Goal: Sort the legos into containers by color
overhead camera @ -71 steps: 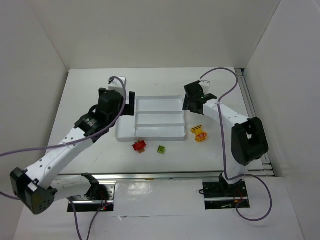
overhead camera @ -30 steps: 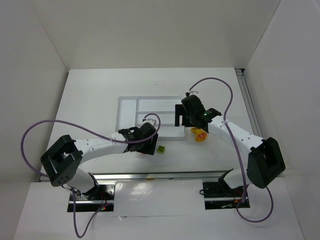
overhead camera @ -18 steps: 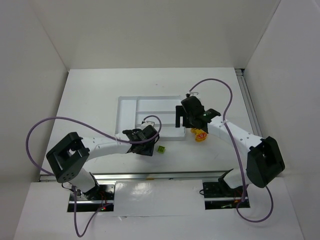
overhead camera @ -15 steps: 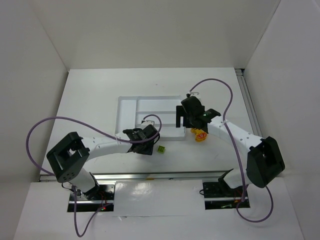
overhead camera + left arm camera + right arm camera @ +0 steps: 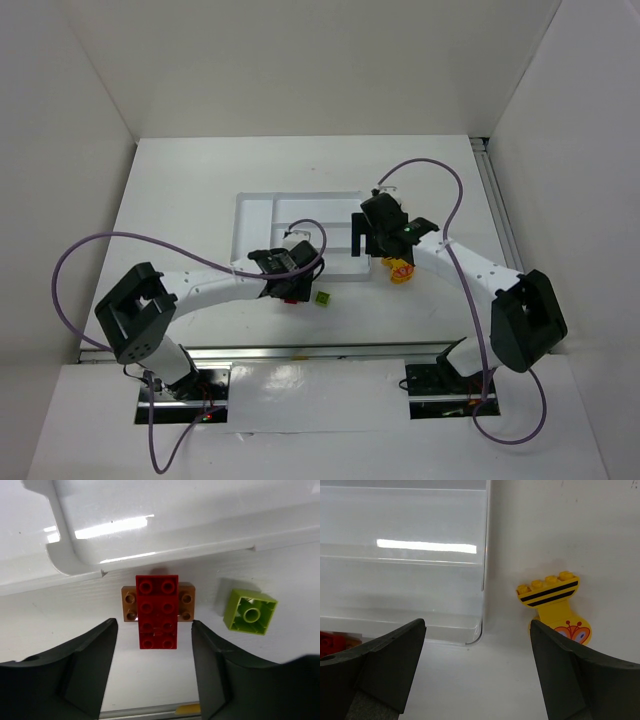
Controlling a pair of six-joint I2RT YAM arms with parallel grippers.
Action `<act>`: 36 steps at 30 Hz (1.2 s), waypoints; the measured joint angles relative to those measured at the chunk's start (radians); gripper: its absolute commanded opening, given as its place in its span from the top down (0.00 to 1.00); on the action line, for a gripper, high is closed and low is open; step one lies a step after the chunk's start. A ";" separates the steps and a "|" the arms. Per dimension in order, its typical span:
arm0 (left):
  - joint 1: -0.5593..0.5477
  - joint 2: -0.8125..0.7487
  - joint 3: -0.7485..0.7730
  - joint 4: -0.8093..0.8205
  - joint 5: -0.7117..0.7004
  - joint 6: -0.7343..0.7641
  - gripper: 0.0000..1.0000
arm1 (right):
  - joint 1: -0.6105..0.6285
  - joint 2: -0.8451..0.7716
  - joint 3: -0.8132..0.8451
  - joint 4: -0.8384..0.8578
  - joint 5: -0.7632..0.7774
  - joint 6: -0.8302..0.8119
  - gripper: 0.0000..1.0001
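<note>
We find the left pincer [image 5: 153, 624] spread wide, holding nothing, flanking the red brick [image 5: 157, 600]; right pincer [image 5: 477, 624] likewise spread, holding nothing.

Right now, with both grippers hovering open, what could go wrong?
The red brick is stacked on the brown brick; the left gripper closing here may lift both together, mixing colors. The right gripper straddles the tray wall, with the yellow piece off-center, so descending could strike it.

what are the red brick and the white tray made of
The red brick looks like hard moulded plastic, semi-gloss, with crisp round studs. The white tray is probably thin glossy plastic; it shows sharp light reflections and rounded moulded corners.
</note>
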 measured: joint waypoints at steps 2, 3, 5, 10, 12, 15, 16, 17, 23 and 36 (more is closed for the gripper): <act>0.000 0.004 0.021 -0.005 -0.008 0.003 0.34 | 0.000 0.002 0.000 0.000 0.000 0.000 0.08; 0.000 0.009 0.032 -0.005 -0.011 0.006 0.34 | 0.000 0.002 0.000 0.000 0.000 0.000 0.08; 0.000 0.020 0.044 -0.002 -0.016 0.010 0.34 | 0.000 0.003 0.000 0.000 0.000 0.000 0.08; 0.000 0.031 0.044 -0.006 -0.015 0.022 0.27 | 0.000 0.005 -0.002 -0.001 0.001 0.000 0.08; 0.000 0.034 0.044 -0.005 -0.015 0.022 0.26 | 0.000 0.004 -0.007 0.000 0.001 0.001 0.08; 0.000 0.036 0.043 -0.005 -0.014 0.021 0.32 | 0.000 0.006 -0.015 -0.004 0.001 0.001 0.08; 0.000 0.036 0.043 -0.002 -0.014 0.021 0.32 | 0.000 0.007 -0.015 -0.004 0.001 0.001 0.08; 0.000 0.036 0.042 0.002 -0.012 0.021 0.32 | 0.000 0.008 -0.015 -0.004 0.002 0.001 0.08; 0.000 0.047 0.039 0.018 0.000 0.020 0.34 | 0.000 0.022 -0.015 -0.004 0.002 0.000 0.08; 0.026 0.047 -0.002 0.048 0.039 0.024 0.40 | 0.000 0.028 -0.015 -0.006 0.002 0.000 0.08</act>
